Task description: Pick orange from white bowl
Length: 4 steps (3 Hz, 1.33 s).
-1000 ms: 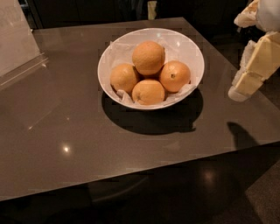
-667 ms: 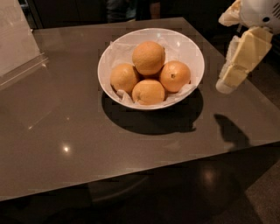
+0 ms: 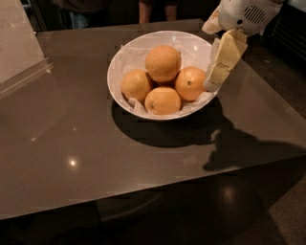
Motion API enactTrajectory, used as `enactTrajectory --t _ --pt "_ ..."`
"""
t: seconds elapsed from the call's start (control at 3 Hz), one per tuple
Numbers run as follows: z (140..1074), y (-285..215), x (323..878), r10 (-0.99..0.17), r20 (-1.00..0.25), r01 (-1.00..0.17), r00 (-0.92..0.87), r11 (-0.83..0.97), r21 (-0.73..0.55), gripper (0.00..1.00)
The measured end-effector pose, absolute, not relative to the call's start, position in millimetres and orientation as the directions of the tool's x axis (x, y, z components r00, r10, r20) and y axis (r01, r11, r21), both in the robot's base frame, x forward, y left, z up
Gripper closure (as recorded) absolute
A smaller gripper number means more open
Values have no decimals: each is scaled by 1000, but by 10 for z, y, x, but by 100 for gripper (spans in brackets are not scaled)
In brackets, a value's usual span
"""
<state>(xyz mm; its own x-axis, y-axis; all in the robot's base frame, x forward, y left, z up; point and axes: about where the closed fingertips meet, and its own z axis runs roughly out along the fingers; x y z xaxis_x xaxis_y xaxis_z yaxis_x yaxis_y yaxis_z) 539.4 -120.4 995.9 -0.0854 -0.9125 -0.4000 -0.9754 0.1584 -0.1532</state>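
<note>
Hovering gripper [image 3: 212, 82], beside white bowl [image 3: 162, 34] — orange [image 3: 163, 63] inside

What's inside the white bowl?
The biggest orange and three smaller oranges, on crumpled paper. The white bowl has its bottom hidden beneath them. The hand hangs by the rim on the picture's right.

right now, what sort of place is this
Likely an office lounge or kitchen: a dark table holds a white bowl of oranges, someone stands behind it. The gripper hovers at the bowl's right rim.
</note>
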Motion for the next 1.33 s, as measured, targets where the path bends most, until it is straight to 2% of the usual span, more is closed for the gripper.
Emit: enactTrajectory --t 0.67,1.33 --pt "9892 -1051 5622 -884 -466 -977 -52 142 -161 0" --pt "9494 -408 6127 -845 -534 -998 44 -10 -67 0"
